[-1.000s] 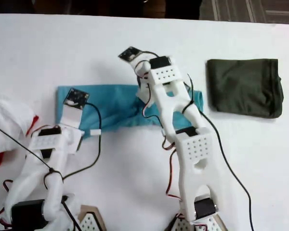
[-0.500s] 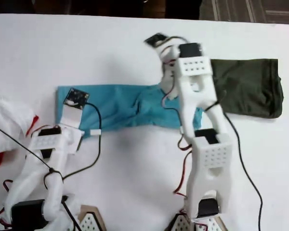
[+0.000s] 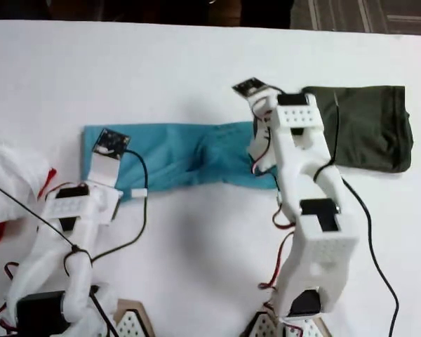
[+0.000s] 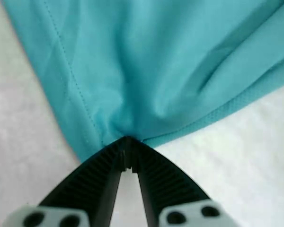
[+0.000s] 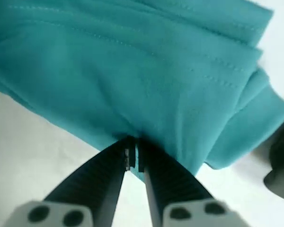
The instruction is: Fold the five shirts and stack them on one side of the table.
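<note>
A teal shirt [image 3: 175,158] lies stretched across the white table [image 3: 126,63]. A folded dark green shirt [image 3: 372,130] and heaped white cloth [image 3: 7,175] flank it.

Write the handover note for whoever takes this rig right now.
Left gripper: shut on the teal shirt, at its left end.
Right gripper: shut on the same shirt, at its right end, close to the dark green shirt.
Done: the dark green shirt lies folded at the table's right side; the teal shirt is a long strip.
Left: finish folding the teal shirt and stack it, then work through the heap of white and red cloth at the left edge. How many shirts are in the heap cannot be told.
</note>
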`<control>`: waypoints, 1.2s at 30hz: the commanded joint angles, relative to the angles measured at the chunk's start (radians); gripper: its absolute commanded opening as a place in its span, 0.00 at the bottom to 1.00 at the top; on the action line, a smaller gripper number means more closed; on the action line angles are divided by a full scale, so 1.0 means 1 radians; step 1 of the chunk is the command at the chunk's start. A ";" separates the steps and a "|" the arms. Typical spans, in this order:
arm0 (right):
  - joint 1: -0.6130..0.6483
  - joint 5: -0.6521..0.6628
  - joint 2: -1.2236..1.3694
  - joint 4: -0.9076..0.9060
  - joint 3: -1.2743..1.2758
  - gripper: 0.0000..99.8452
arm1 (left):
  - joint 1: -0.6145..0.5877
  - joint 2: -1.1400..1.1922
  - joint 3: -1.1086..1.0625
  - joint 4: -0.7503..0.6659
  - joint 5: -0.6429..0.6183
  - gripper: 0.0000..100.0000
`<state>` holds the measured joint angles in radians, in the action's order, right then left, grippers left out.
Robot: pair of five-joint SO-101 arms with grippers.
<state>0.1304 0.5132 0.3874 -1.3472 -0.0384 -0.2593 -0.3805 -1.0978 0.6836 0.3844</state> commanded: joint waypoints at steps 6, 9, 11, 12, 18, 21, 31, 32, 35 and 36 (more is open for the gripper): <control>-0.068 0.012 -0.202 0.165 0.264 0.02 | 0.003 -0.021 -0.001 -0.012 -0.009 0.03; -0.084 0.012 -0.260 0.170 0.276 0.02 | 0.003 -0.021 -0.001 -0.012 -0.009 0.03; -0.077 0.012 -0.315 0.168 0.275 0.02 | 0.003 -0.025 -0.001 -0.012 -0.009 0.03; -0.070 0.011 -0.351 0.165 0.275 0.02 | 0.003 -0.028 -0.001 -0.012 -0.009 0.03; -0.061 0.005 -0.570 0.042 0.281 0.02 | 0.011 -0.060 0.059 0.043 -0.020 0.03; -0.087 0.009 -0.653 -0.016 0.321 0.02 | 0.011 -0.144 0.170 0.176 -0.130 0.03; -0.255 0.129 -0.903 -0.005 0.694 0.02 | -0.098 -0.114 0.397 0.344 -0.295 0.25; -0.285 0.150 -0.931 0.001 0.730 0.02 | -0.115 -0.051 0.424 0.353 -0.307 0.25; -0.366 0.232 -1.009 0.010 0.842 0.02 | -0.149 0.166 0.576 0.433 -0.311 0.24; -0.394 0.249 -1.035 0.015 0.878 0.02 | -0.153 0.238 0.636 0.462 -0.311 0.24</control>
<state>-0.1933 0.7050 -0.5593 -1.3518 0.7718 -0.3897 -0.3176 -0.6237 1.0794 0.0852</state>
